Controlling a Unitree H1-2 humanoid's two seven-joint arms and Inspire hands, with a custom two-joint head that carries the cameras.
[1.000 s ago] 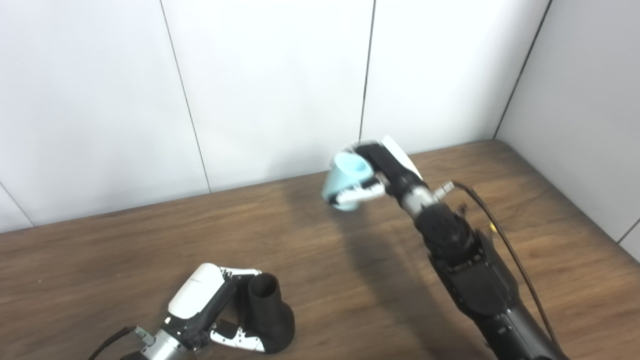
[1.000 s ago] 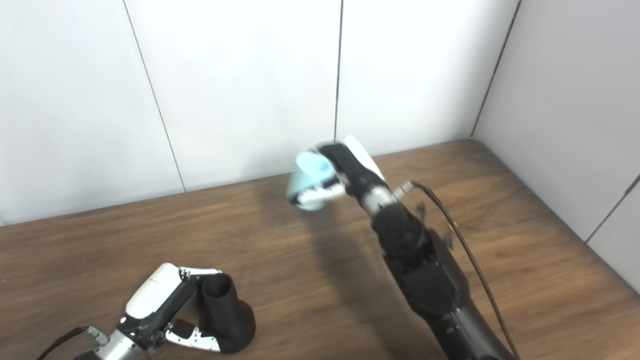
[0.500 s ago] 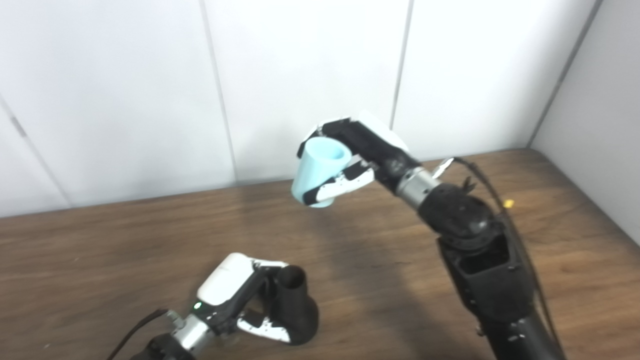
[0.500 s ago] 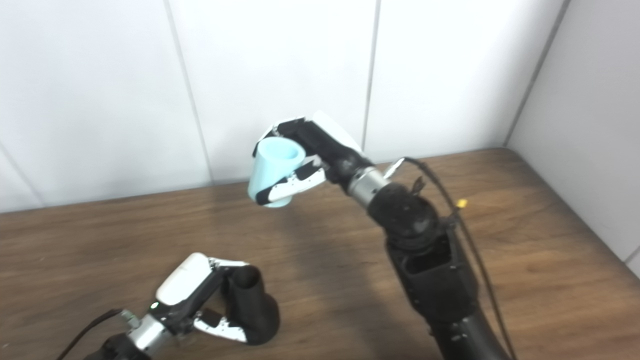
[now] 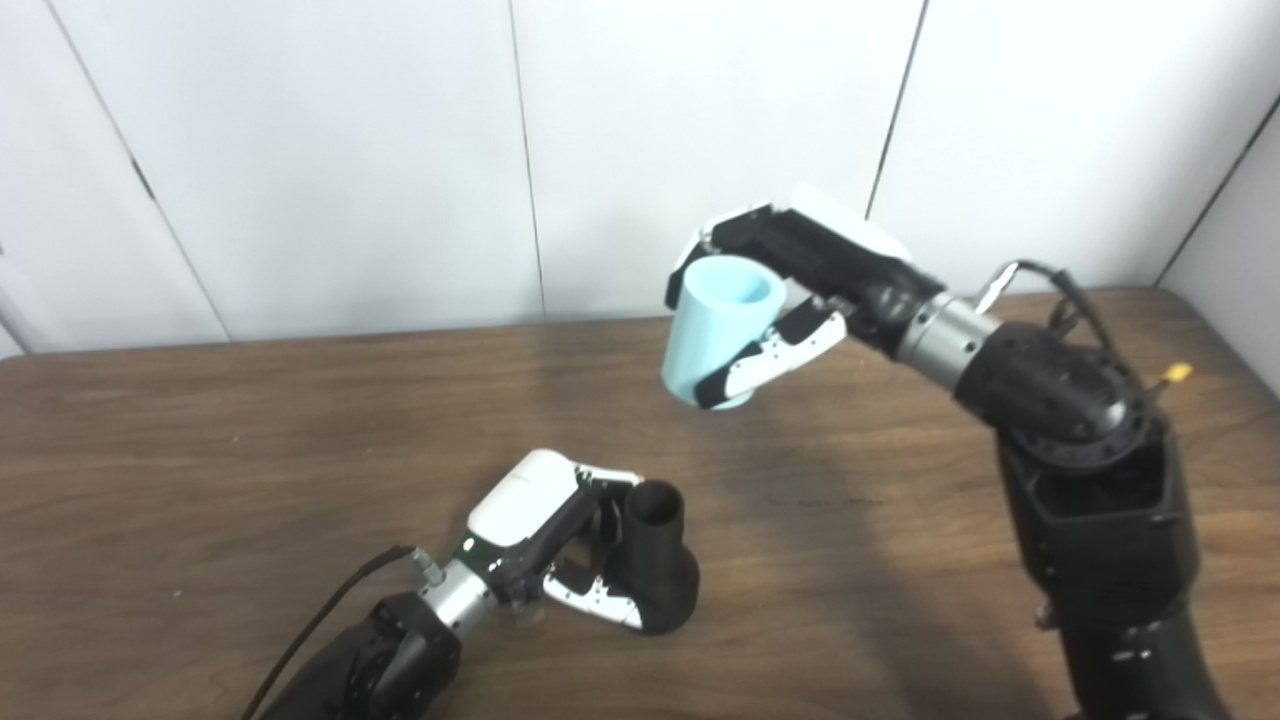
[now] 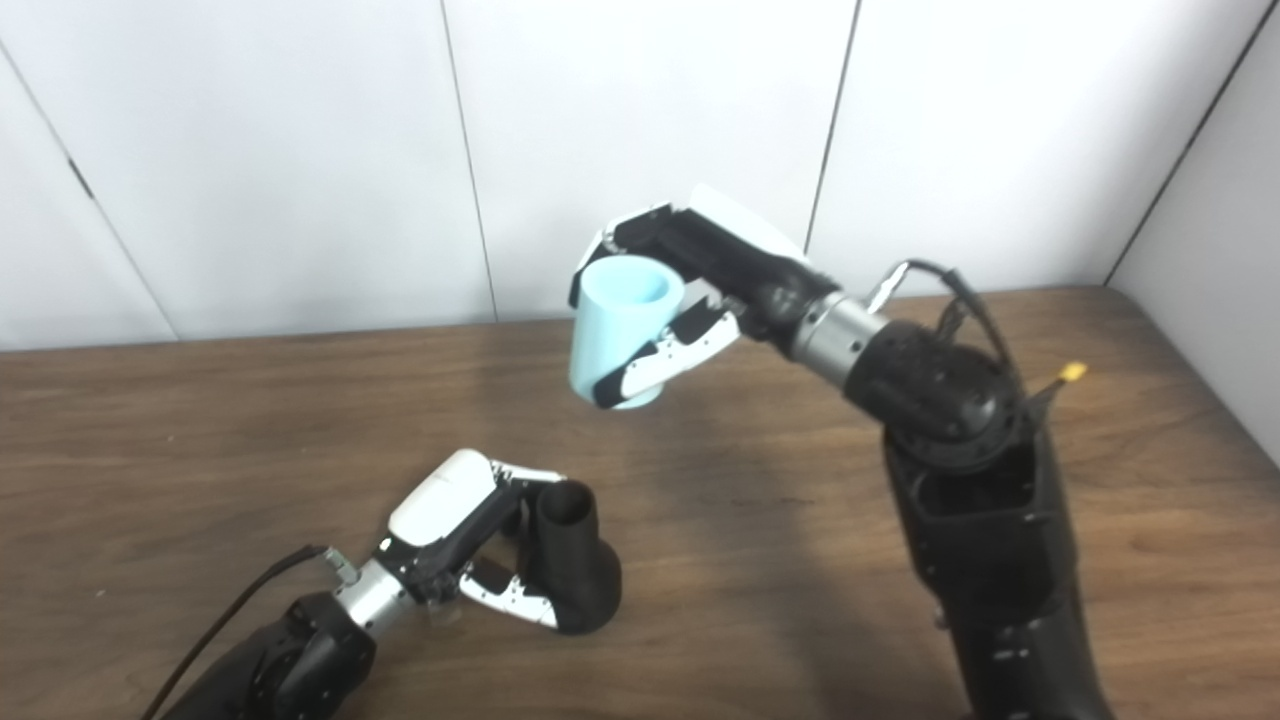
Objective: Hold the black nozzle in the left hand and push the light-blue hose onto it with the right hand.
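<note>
The dark wooden tabletop (image 5: pixel 200 450) runs back to white wall panels (image 5: pixel 330 150), which meet its far edge. My right arm (image 5: pixel 1090 500) rises from the near right corner and bends back toward the middle of the far edge, well above the wood. My right hand (image 5: pixel 800 290) is wrapped around the light-blue hose (image 5: pixel 715 330), a short, slightly tapered tube held tilted with its open mouth facing up toward me; fingers curl behind its rim and the thumb presses across its lower front. Near the front edge, a little left of centre, my left hand (image 5: pixel 545 535) is closed on the black nozzle (image 5: pixel 655 570), which stands on its flared base on the wood, narrow open neck up and leaning slightly. The hose hangs well apart from the nozzle, higher and farther back.
</note>
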